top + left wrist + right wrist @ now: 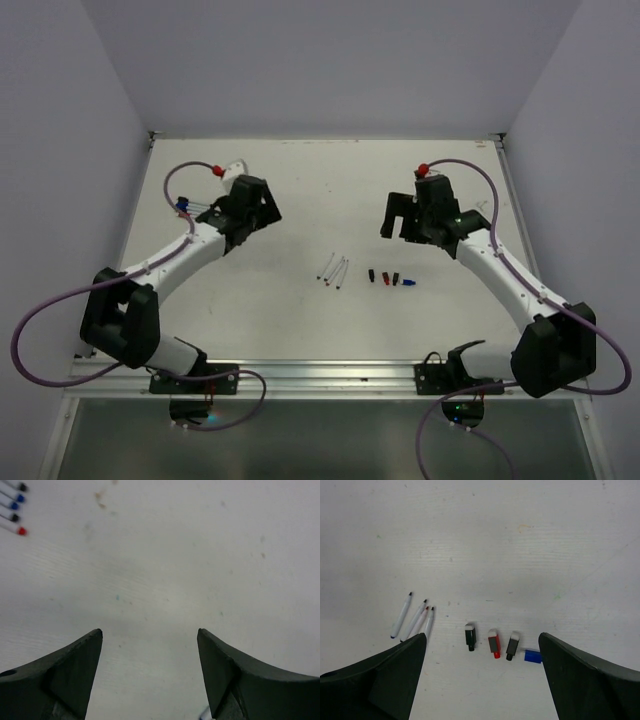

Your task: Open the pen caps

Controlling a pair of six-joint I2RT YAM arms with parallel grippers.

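The left claw (150, 632) and nearer right claw (399, 229) gape empty, pen caps (390, 278) lying at the latter's 6 o'clock from above

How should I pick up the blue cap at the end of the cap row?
Grip the blue cap across its narrow width, coming straight down from above. It lies flat on the table, turned crosswise to the other caps, so both long sides are free.

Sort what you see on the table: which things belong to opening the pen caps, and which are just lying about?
Belong to the job: nine thin white plastic pens; short plastic caps in black, red and blue.
Lying about: purple robot cables with red connectors; white tabletop.
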